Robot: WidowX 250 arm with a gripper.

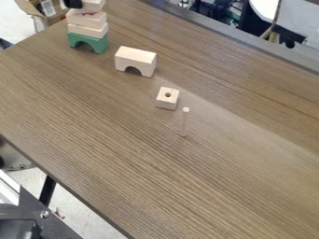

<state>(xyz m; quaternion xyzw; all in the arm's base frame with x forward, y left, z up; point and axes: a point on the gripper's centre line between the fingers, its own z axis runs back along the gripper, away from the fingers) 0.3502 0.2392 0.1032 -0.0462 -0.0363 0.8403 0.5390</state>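
Observation:
At the top left edge, a black part of the gripper is against or just in front of the uppermost light wooden block of a stack. Below that block come another wooden block with red marks and a plain one. A green arch block forms the stack's base. To its right stands a natural wood arch block. Further down and right is a small wooden cube with a hole in its top. Beside the cube, a thin wooden peg appears to stand upright.
The brown wooden table runs diagonally, with a grey rail along its upper right edge. A black metal structure with a screw is at the lower left, outside the table edge. A cardboard box lies beyond the upper left edge.

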